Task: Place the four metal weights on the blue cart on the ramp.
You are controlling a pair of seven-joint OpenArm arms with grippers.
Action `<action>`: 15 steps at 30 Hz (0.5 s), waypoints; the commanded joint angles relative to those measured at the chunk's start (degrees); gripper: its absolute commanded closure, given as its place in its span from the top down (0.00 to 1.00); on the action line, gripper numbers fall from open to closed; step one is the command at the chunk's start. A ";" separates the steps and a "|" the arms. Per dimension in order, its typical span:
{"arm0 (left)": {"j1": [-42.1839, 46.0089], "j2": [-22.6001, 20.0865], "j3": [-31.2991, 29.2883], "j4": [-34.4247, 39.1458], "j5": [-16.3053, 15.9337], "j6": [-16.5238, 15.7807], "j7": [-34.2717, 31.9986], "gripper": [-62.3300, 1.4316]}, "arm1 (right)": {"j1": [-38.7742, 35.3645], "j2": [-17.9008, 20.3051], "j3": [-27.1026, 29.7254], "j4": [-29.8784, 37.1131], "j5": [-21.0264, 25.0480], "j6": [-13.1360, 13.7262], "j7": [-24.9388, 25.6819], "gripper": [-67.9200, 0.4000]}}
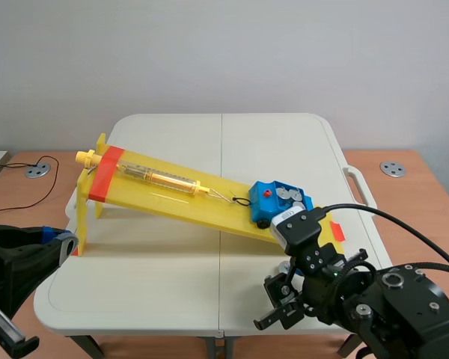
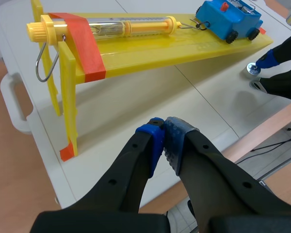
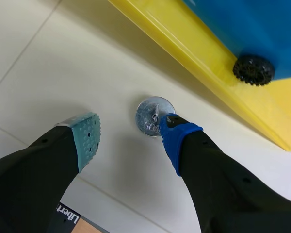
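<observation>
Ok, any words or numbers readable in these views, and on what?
"Libert": white letters on a black label past the table edge, the rest hidden.
Weight: stamped marks on its top, too blurred to read.
Spring scale: markings too small to read.
Cart and ramp: no text seen.

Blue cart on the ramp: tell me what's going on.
The right tool, open, hovers at a metal weight on the table beside the yellow ramp's low end, one pad at its edge. The blue cart sits on that low end with three weights showing on top. The left tool is shut on nothing, near the ramp's high end.
</observation>
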 commanded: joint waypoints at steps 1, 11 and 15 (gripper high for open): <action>-0.46 0.28 -0.46 4.63 -3.39 -1.81 -5.95 0.07 | 6.21 -0.79 0.52 1.86 2.95 -0.50 7.48 0.43; -0.46 0.26 -0.46 4.63 -3.39 -1.81 -5.95 0.07 | 6.60 -0.94 0.52 1.81 2.95 -0.48 7.50 0.43; -0.46 0.26 -0.46 4.63 -3.39 -1.81 -5.95 0.07 | 6.60 -0.94 0.52 1.62 2.99 0.52 7.48 0.41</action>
